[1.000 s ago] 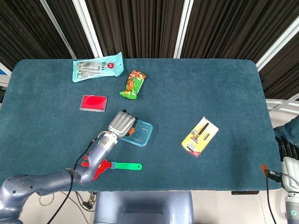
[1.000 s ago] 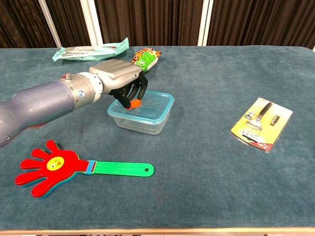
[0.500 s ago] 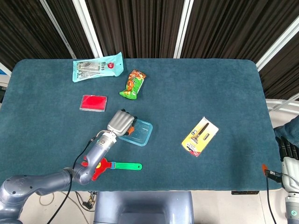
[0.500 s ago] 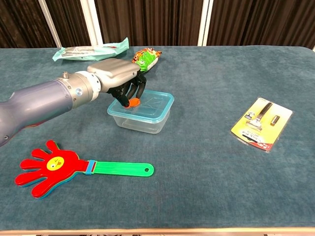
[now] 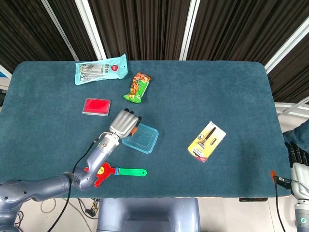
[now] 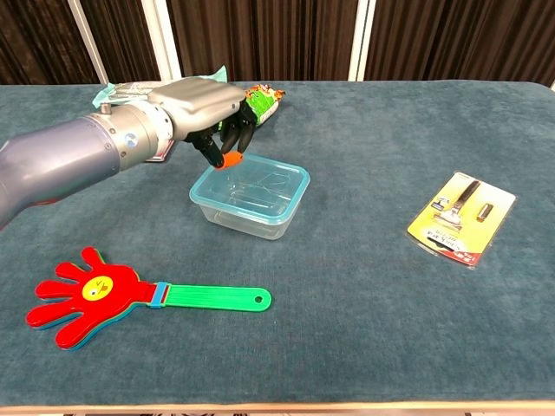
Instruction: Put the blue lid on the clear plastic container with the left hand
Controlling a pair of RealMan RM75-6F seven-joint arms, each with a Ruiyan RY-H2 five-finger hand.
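- Container [image 6: 251,198], clear with a blue lid on top, sits on the table [image 6: 364,329] mid-left.
- Left hand [image 6: 204,108] hovers above its back-left rim, fingers [image 6: 227,147] curled, apparently holding nothing.
- Draw the hand away from that rim; the lid is on.

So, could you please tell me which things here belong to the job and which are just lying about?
In the job:
left hand
clear container

Lying about:
hand clapper
razor pack
snack bag
teal packet
red case
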